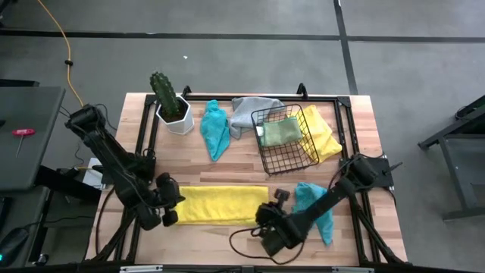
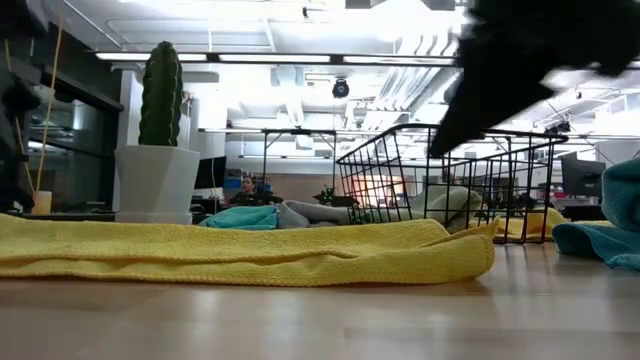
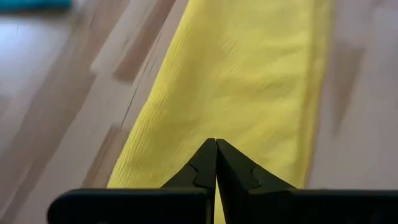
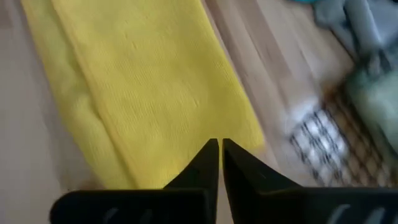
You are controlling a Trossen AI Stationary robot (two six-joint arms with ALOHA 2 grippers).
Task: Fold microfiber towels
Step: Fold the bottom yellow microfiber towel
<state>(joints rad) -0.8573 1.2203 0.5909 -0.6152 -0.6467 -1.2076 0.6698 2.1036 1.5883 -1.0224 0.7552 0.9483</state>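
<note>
We read no writing anywhere. Folded yellow towel point(image 1: 221, 203) lies flat as a long strip at near table edge. Left gripper point(image 1: 171, 208) clenched at its left end; right gripper point(image 1: 267, 214) nearly closed, empty, over its right end.

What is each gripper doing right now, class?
Left gripper: shut, empty, over the folded yellow towel.
Right gripper: shut, empty, over the same towel.

No text, label, brand, number or sign can be read anywhere in these views.
</note>
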